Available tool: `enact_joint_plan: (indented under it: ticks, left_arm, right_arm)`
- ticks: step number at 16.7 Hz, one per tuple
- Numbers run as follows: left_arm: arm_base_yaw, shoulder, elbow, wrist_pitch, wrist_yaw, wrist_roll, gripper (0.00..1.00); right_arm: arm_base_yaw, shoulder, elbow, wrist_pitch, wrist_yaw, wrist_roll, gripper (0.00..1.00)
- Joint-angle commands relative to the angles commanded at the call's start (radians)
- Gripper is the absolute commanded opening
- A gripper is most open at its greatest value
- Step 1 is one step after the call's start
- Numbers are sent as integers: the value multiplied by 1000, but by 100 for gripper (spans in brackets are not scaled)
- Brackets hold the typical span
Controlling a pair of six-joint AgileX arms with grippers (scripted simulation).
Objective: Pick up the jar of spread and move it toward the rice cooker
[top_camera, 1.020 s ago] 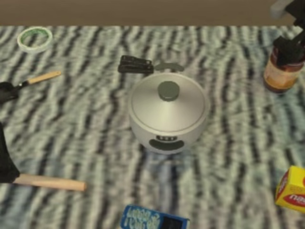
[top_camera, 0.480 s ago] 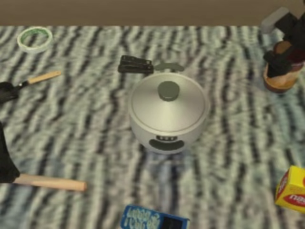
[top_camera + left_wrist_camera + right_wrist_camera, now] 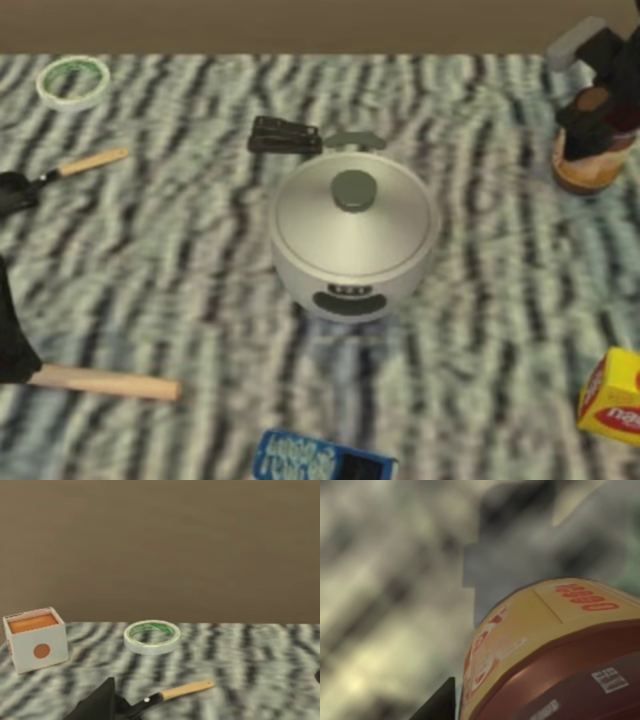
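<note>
The jar of spread, brown-lidded with an orange-tan label, stands at the table's far right back corner. My right gripper is down over its top, open, with the jaws on either side of the jar. In the right wrist view the jar fills the near part, and one dark finger stands just beside its label with a thin gap. The silver-white rice cooker sits mid-table, well left of the jar. My left arm is parked at the left edge.
A tape roll lies at the back left and a wooden-handled spatula near it. A black clip-like item sits behind the cooker. Along the front are a wooden-handled tool, a blue packet and a yellow box.
My right gripper came down from above the jar until it sat around its top, then held almost still. The jar and left arm have not moved.
</note>
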Motion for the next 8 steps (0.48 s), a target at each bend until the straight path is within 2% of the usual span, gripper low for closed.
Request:
enact_joint_plan:
  ticks: [8]
  left_arm:
    - [0,0,0,0,0,0,100]
  right_arm:
    - [0,0,0,0,0,0,2]
